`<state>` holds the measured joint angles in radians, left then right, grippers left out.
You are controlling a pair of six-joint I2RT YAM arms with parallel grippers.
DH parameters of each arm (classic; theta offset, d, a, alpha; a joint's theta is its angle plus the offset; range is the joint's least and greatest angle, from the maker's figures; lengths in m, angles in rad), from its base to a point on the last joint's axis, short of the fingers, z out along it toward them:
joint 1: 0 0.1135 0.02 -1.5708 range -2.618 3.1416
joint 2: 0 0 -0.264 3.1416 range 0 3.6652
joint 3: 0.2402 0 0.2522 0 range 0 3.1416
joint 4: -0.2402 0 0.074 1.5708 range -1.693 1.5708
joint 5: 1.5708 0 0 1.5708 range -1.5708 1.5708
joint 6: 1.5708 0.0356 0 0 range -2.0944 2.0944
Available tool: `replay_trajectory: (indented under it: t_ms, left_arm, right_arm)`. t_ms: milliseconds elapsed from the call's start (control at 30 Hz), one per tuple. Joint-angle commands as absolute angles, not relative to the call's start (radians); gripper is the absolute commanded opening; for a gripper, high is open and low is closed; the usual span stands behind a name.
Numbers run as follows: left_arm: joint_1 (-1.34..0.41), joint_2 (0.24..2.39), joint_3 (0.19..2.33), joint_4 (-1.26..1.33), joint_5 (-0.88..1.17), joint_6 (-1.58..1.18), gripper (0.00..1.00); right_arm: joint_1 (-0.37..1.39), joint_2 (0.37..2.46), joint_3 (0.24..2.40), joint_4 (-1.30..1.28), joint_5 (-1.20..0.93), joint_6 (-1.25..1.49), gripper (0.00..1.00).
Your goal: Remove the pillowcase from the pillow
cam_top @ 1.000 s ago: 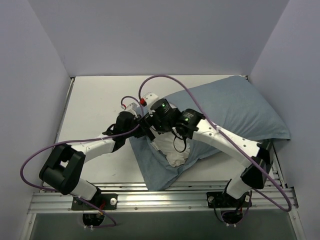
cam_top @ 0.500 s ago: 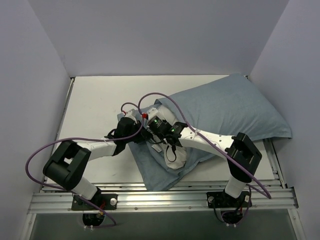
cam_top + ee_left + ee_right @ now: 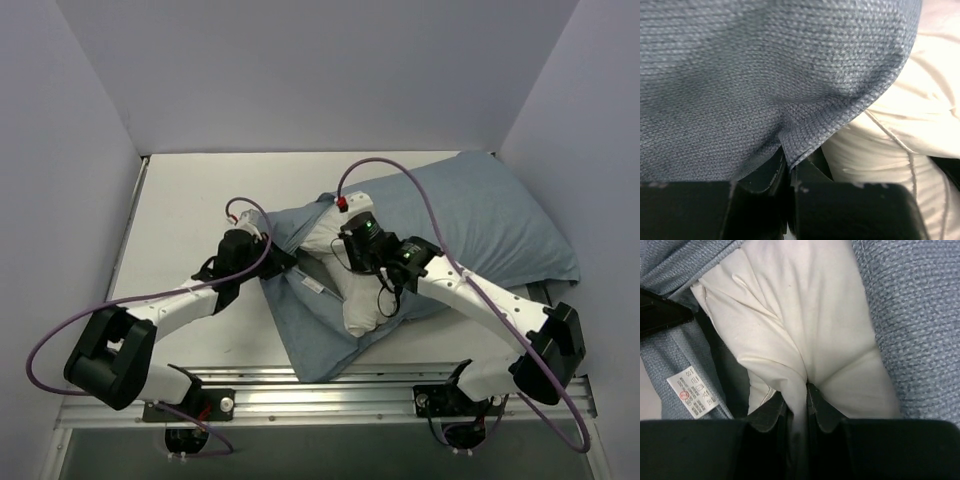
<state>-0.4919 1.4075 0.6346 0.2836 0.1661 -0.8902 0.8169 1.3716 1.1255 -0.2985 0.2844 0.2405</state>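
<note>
Blue-grey weave is filling most of the scene. The big soft blue-grey pillowcase is lying on the white table, its long axis running diagonally from the table's far right corner toward the middle of the table's near edge. Its closed end is sitting up at that far right corner, and its open mouth is facing the table's near left.

Inside the cover, the plump white cloth pillow is bulging out of the mouth around the table's middle. Only that end is showing, the rest being buried under the fabric. A loose flap of the cover is lying flat toward the table's near edge.

The left gripper is pinching tight on the hem of the pillowcase, blue-grey cloth bunching between its black jaws. The right gripper is clamping a fold of the pillow's white cloth, jaws pressed together with the fabric creasing up from them.

A small white care label is showing on the pillowcase beside the pillow, its print too small to read. From above, both sets of fingertips are hiding among the folds, and the right arm is crossing over part of the exposed pillow.
</note>
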Motion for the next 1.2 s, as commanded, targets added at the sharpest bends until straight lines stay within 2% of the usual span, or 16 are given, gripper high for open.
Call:
replay_trajectory:
  t_ms: [0,167,233,267,367,400,500,533,567,633,800,1167]
  left_arm:
    - [-0.373,1.341,0.627,0.135,-0.060,-0.870,0.08]
    - [-0.341,1.328,0.658,0.074,-0.097,-0.868,0.06]
    - [-0.341,1.341,0.695,0.064,-0.071,-0.824,0.09]
    - [-0.342,1.341,0.707,0.064,-0.054,-0.802,0.20]
    - [-0.362,1.299,0.741,0.083,-0.009,-0.695,0.40]
    - [-0.377,1.267,0.752,0.087,-0.002,-0.624,0.54]
    - [-0.420,1.211,0.813,0.066,-0.008,-0.463,0.71]
    - [-0.458,1.201,0.830,0.046,-0.017,-0.422,0.80]
    - [-0.480,1.195,0.866,0.037,-0.044,-0.387,0.83]
    - [-0.535,1.195,0.902,0.015,-0.072,-0.298,0.86]
    - [-0.589,1.274,1.006,0.002,-0.118,-0.235,0.87]
    - [-0.667,1.434,1.057,-0.052,-0.113,-0.273,0.83]
  right_arm:
    - [0.732,1.247,1.117,-0.558,0.307,0.242,0.00]
    - [0.693,1.206,1.111,-0.557,0.054,0.229,0.00]
    - [0.693,1.201,1.109,-0.554,-0.020,0.215,0.00]
    - [0.693,1.198,1.103,-0.546,-0.047,0.204,0.00]
    - [0.695,1.206,1.098,-0.546,-0.087,0.198,0.00]
    - [0.695,1.209,1.098,-0.546,-0.097,0.196,0.00]
    - [0.695,1.219,1.104,-0.531,-0.118,0.198,0.00]
    - [0.696,1.223,1.104,-0.525,-0.130,0.198,0.00]
    - [0.698,1.232,1.108,-0.517,-0.133,0.198,0.00]
    - [0.701,1.244,1.118,-0.515,-0.135,0.199,0.00]
    - [0.716,1.273,1.129,-0.503,-0.127,0.195,0.00]
    - [0.732,1.299,1.134,-0.469,-0.078,0.224,0.00]
